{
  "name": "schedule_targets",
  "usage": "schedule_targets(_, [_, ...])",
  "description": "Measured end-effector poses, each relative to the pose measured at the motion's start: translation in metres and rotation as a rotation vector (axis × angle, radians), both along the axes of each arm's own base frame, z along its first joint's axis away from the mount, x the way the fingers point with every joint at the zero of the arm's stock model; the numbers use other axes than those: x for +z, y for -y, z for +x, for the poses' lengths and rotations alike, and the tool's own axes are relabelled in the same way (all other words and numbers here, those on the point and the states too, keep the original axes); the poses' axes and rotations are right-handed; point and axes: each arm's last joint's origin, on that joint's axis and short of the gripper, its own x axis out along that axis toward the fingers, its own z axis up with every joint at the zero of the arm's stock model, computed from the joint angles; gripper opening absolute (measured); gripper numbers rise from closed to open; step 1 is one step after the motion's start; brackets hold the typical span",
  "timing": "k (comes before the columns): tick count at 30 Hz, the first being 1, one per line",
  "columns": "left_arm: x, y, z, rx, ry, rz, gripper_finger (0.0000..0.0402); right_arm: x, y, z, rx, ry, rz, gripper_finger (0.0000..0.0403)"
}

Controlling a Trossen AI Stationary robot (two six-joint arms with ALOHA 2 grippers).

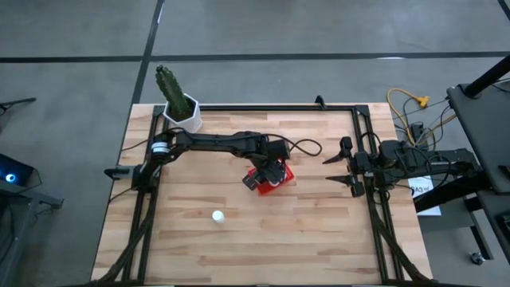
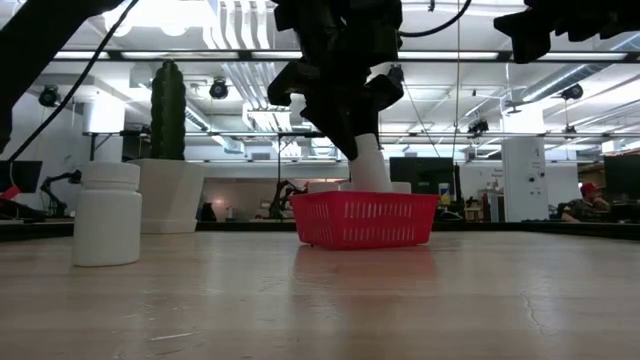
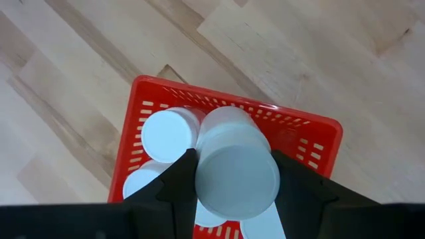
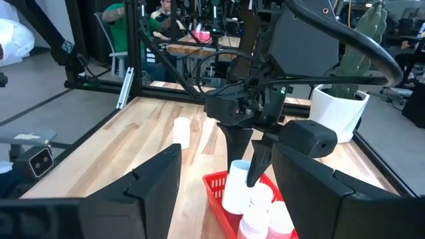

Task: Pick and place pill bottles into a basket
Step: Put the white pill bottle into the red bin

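The red basket (image 1: 280, 177) stands mid-table and holds several white pill bottles (image 3: 169, 133). My left gripper (image 1: 269, 174) is right above it, shut on one more pill bottle (image 3: 237, 176), which also shows in the low view (image 2: 368, 165). Another pill bottle (image 1: 217, 216) stands upright on its base on the table, nearer the front edge; it shows in the low view (image 2: 107, 213) too. My right gripper (image 1: 333, 170) waits open and empty at the table's right side. My left gripper pinches the bottle's upper side wall (image 3: 199, 174) between its two fingers, one on each side. The fingers (image 4: 255, 162) come from above, pointing down. The bottle hangs slightly tilted below them, its lower end (image 2: 372, 180) down inside the basket's rim among the other bottles.
A white hexagonal pot (image 1: 183, 115) with a green cactus stands at the table's far left corner. Black frame rails (image 1: 362, 143) run along the table's edges. Bare wood lies around the basket. People sit in the room behind (image 4: 123, 20).
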Motion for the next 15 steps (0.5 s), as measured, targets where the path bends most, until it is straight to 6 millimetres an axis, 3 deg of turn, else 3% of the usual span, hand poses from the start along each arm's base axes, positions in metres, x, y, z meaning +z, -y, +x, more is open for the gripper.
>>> schedule_targets(15, [-0.0001,-0.0013,-0.0001,0.008,-0.001,0.013,0.0141,-0.0001,0.0000,0.0000,-0.001,-0.003,0.011,0.0224])
